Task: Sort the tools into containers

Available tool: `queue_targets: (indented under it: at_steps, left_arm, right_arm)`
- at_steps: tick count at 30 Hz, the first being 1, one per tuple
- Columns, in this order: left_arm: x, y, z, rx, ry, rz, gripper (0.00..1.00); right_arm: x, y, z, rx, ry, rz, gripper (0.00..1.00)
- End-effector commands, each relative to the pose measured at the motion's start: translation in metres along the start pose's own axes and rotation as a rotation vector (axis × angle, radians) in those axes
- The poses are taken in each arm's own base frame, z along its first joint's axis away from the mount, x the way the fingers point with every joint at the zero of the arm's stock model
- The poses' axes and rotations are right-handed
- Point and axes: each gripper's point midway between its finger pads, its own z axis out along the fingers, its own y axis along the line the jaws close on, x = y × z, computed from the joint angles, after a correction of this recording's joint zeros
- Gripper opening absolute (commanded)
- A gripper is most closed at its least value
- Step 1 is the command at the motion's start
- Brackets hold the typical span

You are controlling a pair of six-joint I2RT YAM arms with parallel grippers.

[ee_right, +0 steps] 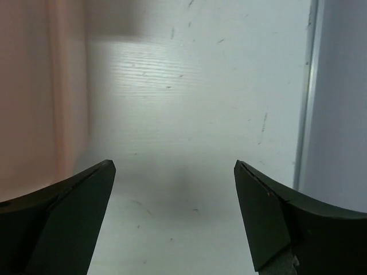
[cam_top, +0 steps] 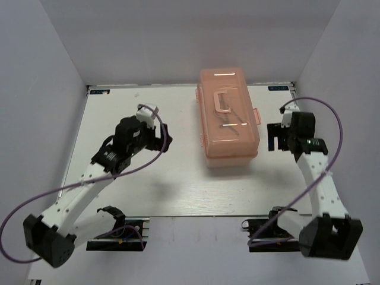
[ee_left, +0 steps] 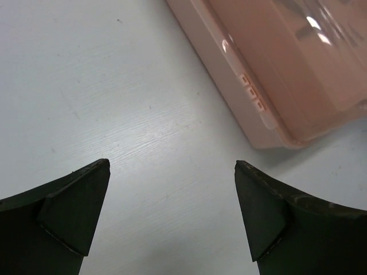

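Note:
A translucent salmon-pink toolbox [cam_top: 230, 116] with a lid handle stands shut at the middle back of the table; its trays, the containers, are hidden inside. Tools show dimly through the lid. My left gripper [cam_top: 166, 141] hangs open to the box's left, a short way off. In the left wrist view the box's corner [ee_left: 269, 74] fills the upper right, and my left gripper [ee_left: 172, 169] has only bare tabletop between its dark fingers. My right gripper [cam_top: 274, 141] is open just right of the box. In the right wrist view the box's wall [ee_right: 34, 97] lies along the left of the right gripper [ee_right: 175, 166].
White walls close in the table on three sides. The table's right edge strip [ee_right: 307, 97] runs close beside my right gripper. Both arm bases [cam_top: 119, 234] sit at the near edge with purple cables looping out.

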Motion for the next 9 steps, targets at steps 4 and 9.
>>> queue_targets:
  at_steps: [4, 9]
  left_arm:
    - [0.049, 0.015, -0.029, -0.013, -0.002, 0.087, 1.0]
    - [0.044, 0.019, -0.041, -0.033, -0.052, 0.086, 1.0]
  right_arm:
    - [0.038, 0.04, -0.026, -0.161, -0.075, 0.063, 0.9]
    - [0.059, 0.066, -0.033, -0.278, -0.184, 0.008, 0.9]
